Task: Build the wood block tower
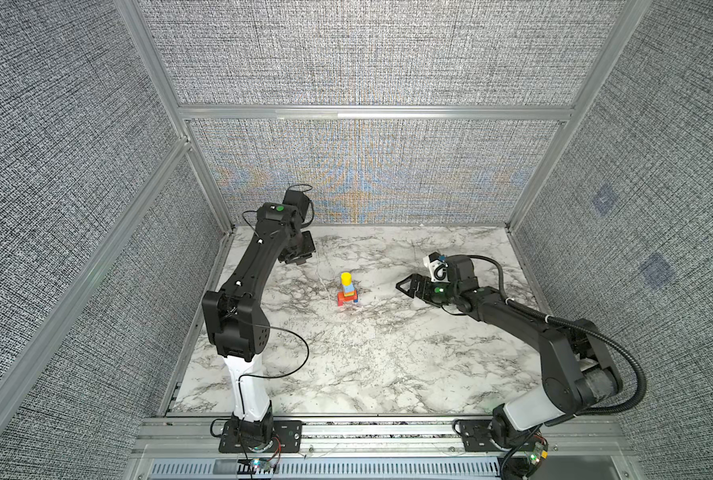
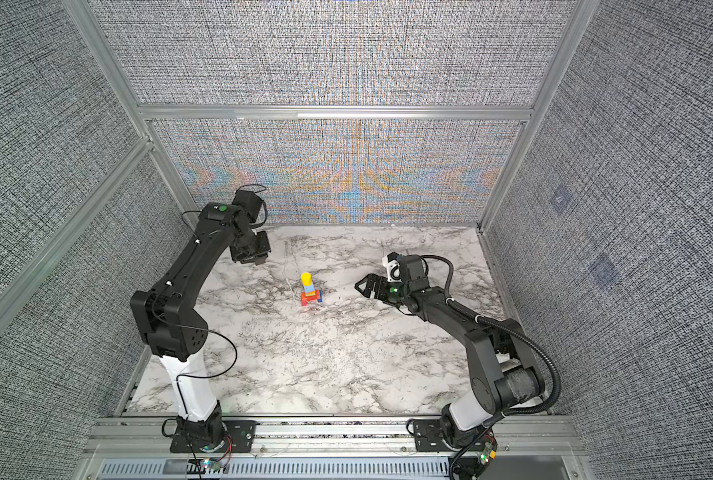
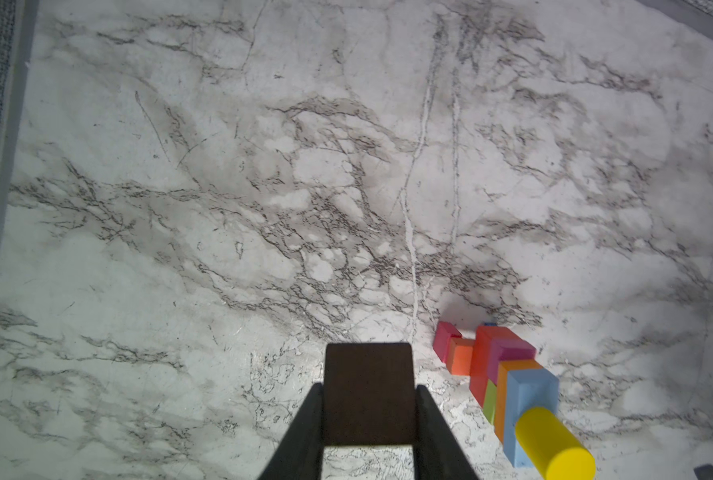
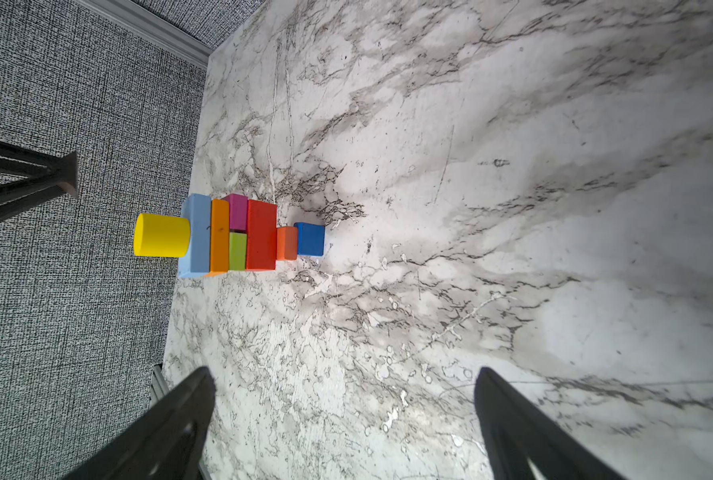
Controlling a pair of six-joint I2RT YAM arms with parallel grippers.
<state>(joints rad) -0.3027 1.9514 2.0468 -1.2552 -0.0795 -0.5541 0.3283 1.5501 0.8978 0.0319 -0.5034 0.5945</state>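
Tower (image 1: pixel 347 291): standing upright on the counter (image 1: pixel 388 353), yellow cylinder (image 1: pixel 346 277) topmost
Left pincer (image 3: pixel 369 388): clamped on brown block (image 3: pixel 367 374), left of tower
Right pincer (image 4: pixel 344 374): spread wide, empty, right of tower

I count one tower (image 1: pixel 347 291) at mid-frame in both top views, built of nine wood blocks (the crimson cube (image 3: pixel 446 345) at its foot is hidden from the right wrist camera). One brown block (image 3: pixel 368 390) apart from it makes ten. I have two arms, with a left gripper (image 3: pixel 369 391) and a right gripper (image 4: pixel 344 374).
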